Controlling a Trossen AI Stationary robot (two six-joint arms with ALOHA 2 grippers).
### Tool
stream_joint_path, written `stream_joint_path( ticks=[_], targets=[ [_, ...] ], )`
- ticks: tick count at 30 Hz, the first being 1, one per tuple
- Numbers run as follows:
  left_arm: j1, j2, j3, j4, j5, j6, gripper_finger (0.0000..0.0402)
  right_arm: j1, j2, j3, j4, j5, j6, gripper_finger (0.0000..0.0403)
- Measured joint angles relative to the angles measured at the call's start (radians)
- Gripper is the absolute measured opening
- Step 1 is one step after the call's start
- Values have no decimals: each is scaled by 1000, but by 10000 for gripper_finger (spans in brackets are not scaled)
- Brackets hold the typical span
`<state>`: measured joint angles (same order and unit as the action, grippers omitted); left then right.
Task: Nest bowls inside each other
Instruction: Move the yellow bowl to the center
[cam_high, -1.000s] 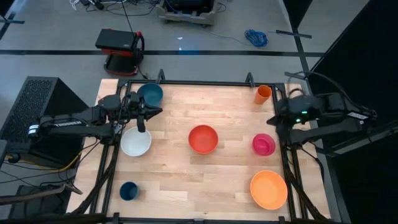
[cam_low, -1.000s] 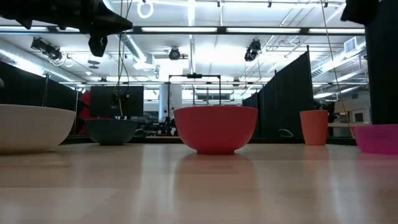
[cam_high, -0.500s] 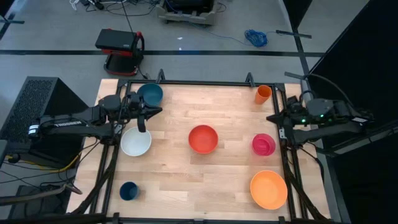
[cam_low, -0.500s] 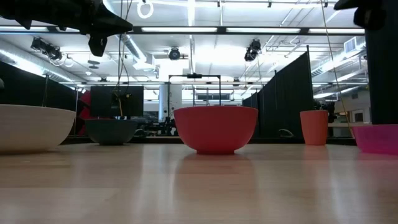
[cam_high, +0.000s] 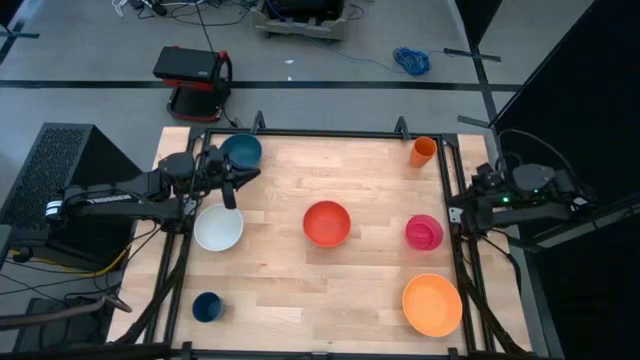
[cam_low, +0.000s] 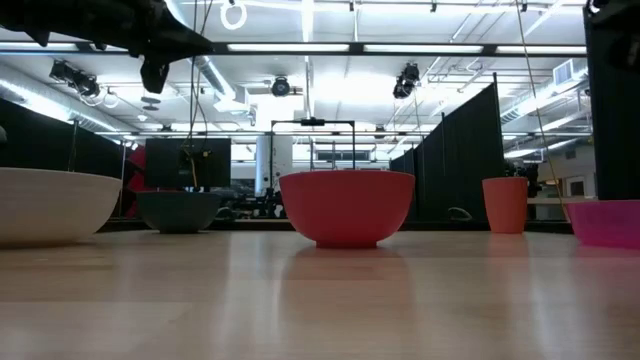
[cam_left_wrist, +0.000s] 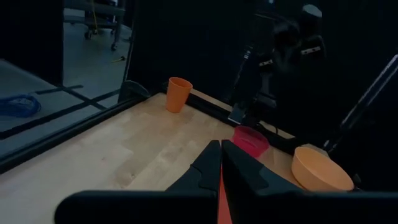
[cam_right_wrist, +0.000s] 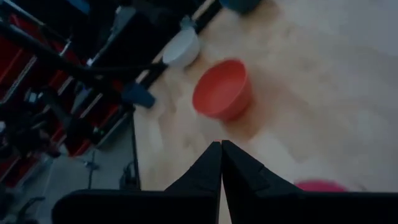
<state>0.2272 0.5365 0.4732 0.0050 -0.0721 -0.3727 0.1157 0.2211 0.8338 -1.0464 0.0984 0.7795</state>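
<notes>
Five bowls stand apart on the wooden table, each on its own base: teal-blue (cam_high: 241, 151) at the far left, white (cam_high: 218, 228) nearer, red (cam_high: 327, 223) in the middle, pink (cam_high: 424, 232) at the right, and orange (cam_high: 432, 304) at the near right. My left gripper (cam_high: 240, 180) is shut and empty, level in the air between the teal-blue and white bowls. My right gripper (cam_high: 455, 210) is shut and empty at the table's right edge, beside the pink bowl. In its wrist view it (cam_right_wrist: 221, 162) looks down on the red bowl (cam_right_wrist: 222, 89).
A narrow orange cup (cam_high: 423, 151) stands at the far right corner. A small dark blue cup (cam_high: 207, 306) stands at the near left. A black frame rail (cam_high: 330, 133) runs around the table. Bare wood lies between the red bowl and the near edge.
My right arm has drawn back toward the table's right edge, and its gripper has tipped further downward, staying shut. The left arm and all the bowls have kept still.
</notes>
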Motion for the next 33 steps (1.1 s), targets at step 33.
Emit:
stream_joint_path(
  ticks=[33],
  targets=[
    [0, 77, 0, 4, -122, -146, 0, -1, 112, -273, 15, -570, -320, 0]
  ],
)
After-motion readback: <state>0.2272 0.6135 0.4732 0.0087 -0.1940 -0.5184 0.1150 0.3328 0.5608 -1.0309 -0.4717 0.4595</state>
